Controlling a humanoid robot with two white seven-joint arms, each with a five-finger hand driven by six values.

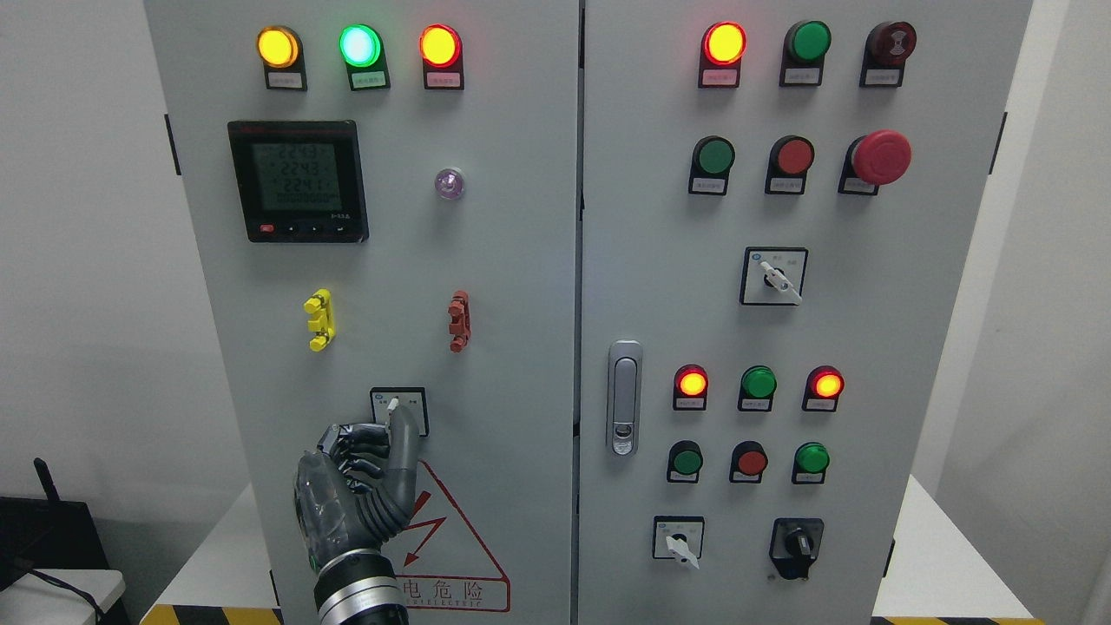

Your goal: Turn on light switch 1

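Big grey cabinet [521,260] fills the view, two doors, standing on a white bench [946,564]. On the left door: a row of lit lamps, yellow, green, red, along the top, then a dark meter screen [298,180], and lower down a yellow clip [319,319] and a red clip [459,320]. Right door carries more lamps, push buttons, a red mushroom stop button [880,156] and a door latch [625,397]. Now the target: the small square switch [398,411], low on the left door, just above the red warning triangle [451,547]. The left hand [369,473] comes up from below, most fingers curled in, one grey finger extended with its tip [401,418] right on the little white lever at the switch's centre, touching or as good as; it clamps nothing. The right hand is out of view. Judging by looks, that lever is a stiff, light plastic tab on a sprung rotary mechanism, small and smooth, easy to slide off. Best purchase looks to be the side of the lever near its end, pushed round sideways rather than pinched, with firm but modest pressure.
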